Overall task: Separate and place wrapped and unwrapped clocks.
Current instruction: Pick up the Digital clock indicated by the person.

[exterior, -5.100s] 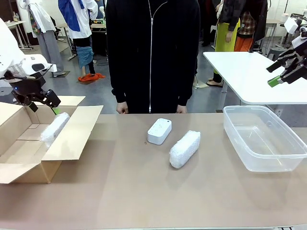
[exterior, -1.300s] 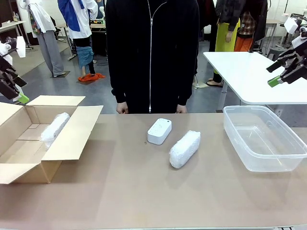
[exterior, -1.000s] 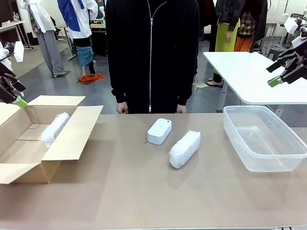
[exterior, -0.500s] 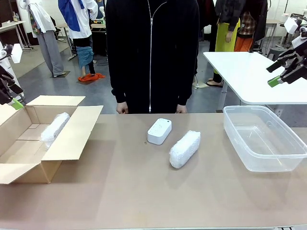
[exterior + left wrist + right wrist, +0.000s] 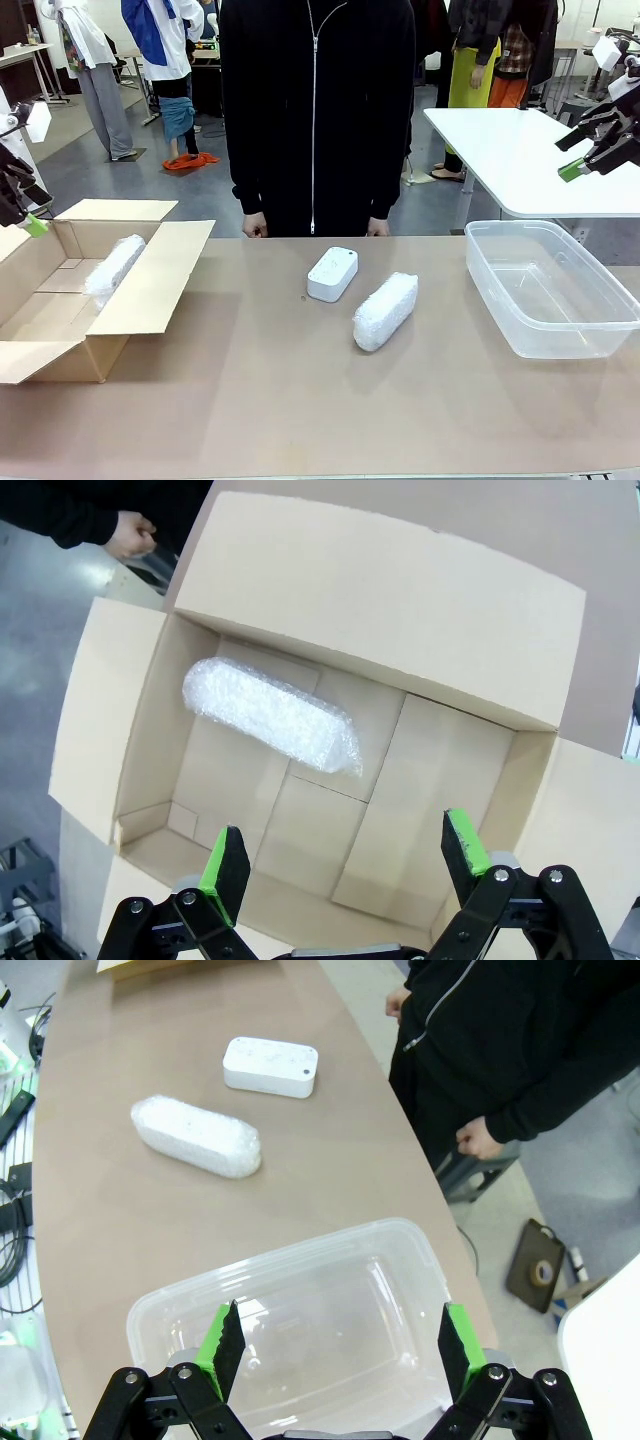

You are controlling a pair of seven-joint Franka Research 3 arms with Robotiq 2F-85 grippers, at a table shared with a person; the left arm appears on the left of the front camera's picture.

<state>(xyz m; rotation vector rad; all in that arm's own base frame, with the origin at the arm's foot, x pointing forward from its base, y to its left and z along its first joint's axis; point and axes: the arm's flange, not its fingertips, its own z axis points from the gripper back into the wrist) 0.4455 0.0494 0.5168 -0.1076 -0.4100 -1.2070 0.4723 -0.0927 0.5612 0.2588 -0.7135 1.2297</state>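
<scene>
One bubble-wrapped clock point(image 5: 114, 268) lies inside the open cardboard box point(image 5: 150, 290) at the left; from above it rests aslant on the box floor point(image 5: 270, 713). My left gripper point(image 5: 22, 205) hovers high over the box's far left corner, open and empty point(image 5: 345, 855). A second wrapped clock point(image 5: 385, 310) lies mid-table, and just behind it sits the bare white clock point(image 5: 332, 273). My right gripper point(image 5: 592, 150) is raised at the far right, open and empty point(image 5: 335, 1345), above the clear plastic bin point(image 5: 300, 1250).
The clear bin point(image 5: 600, 340) stands at the table's right side with nothing in it. A person in a black jacket stands at the far edge, hands point(image 5: 255, 226) resting by the table. The box flap point(image 5: 400, 590) lies folded out toward the table's middle.
The left gripper, which was low over the box beside the wrapped clock, has risen and drifted to the far left. The right arm and the clocks have not moved.
</scene>
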